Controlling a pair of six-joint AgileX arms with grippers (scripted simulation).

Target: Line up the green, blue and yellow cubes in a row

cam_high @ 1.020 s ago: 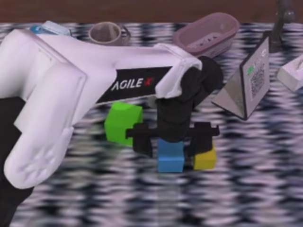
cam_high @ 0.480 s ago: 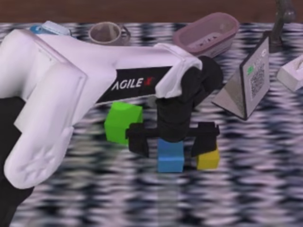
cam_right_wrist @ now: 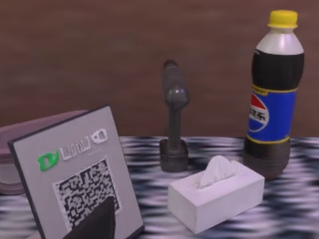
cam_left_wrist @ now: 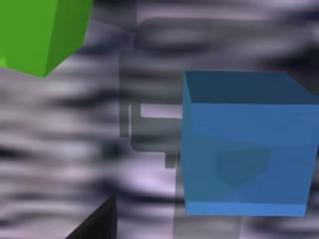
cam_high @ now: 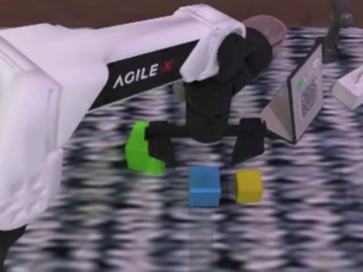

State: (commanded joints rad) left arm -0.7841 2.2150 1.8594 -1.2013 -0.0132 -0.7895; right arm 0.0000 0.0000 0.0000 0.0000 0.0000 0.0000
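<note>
Three cubes rest on the patterned table in the top view. The green cube [cam_high: 140, 152] is at the left and a little farther back. The blue cube [cam_high: 204, 186] is in the middle, and the yellow cube [cam_high: 248, 186] sits close to its right. My left gripper [cam_high: 205, 146] hangs open above and just behind the blue cube, holding nothing. One of its fingers covers the green cube's right side. The left wrist view shows the blue cube [cam_left_wrist: 244, 144] and a corner of the green cube [cam_left_wrist: 40, 30]. My right gripper is parked out of the top view, open, with one fingertip [cam_right_wrist: 97, 224] visible.
A grey QR sign [cam_high: 300, 93] stands at the right rear, with a white tissue box [cam_high: 351, 85] beyond it. A purple basin [cam_high: 269, 27] lies behind the left arm. The right wrist view shows a cola bottle [cam_right_wrist: 274, 94] and a dark upright tool [cam_right_wrist: 174, 119].
My left gripper has lifted off the blue cube and drawn back with its fingers spread wider. The yellow cube now shows in full. The yellow cube has shifted slightly to the right; the other cubes have not moved.
</note>
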